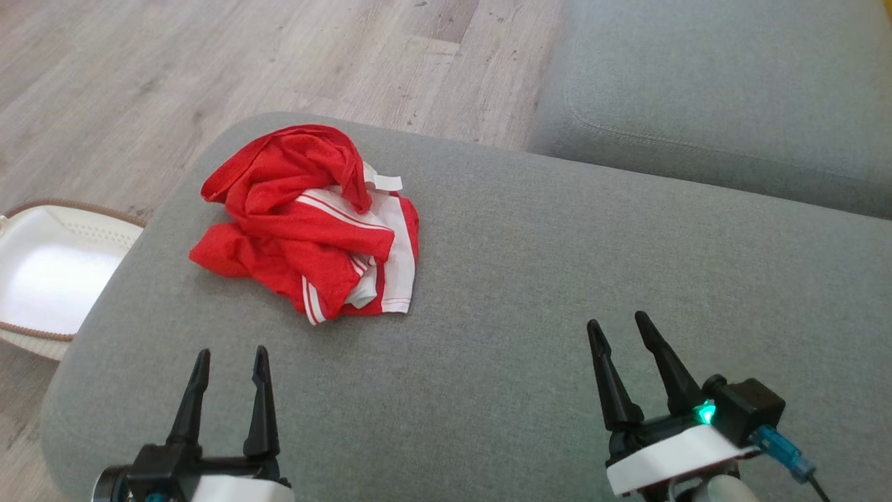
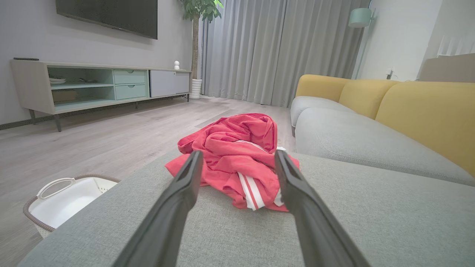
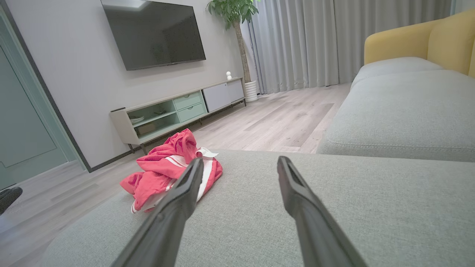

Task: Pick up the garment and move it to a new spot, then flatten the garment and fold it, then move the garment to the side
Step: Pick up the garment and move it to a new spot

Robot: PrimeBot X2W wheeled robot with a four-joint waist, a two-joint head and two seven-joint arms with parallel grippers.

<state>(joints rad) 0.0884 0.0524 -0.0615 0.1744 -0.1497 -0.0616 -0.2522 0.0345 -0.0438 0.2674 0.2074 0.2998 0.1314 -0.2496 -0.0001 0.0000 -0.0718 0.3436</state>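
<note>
Though untouched, garment (image 1: 306, 223) ahead of left pincer (image 1: 232, 351)

My head camera is looking steeply down on the grey cushion (image 1: 529, 293) from close above; both wrist cameras are skimming low along my fingers (image 2: 178, 200) across it toward the television (image 3: 154, 33); all three are sharing the red garment (image 1: 306, 223), the left wrist sitting nearest.

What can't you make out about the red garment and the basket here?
Garment: crumpled in every view, so its own folds hide its type and underside.
Basket: cut by the head view's left edge and the cushion.
Shelf items: too small in the left wrist view.
</note>
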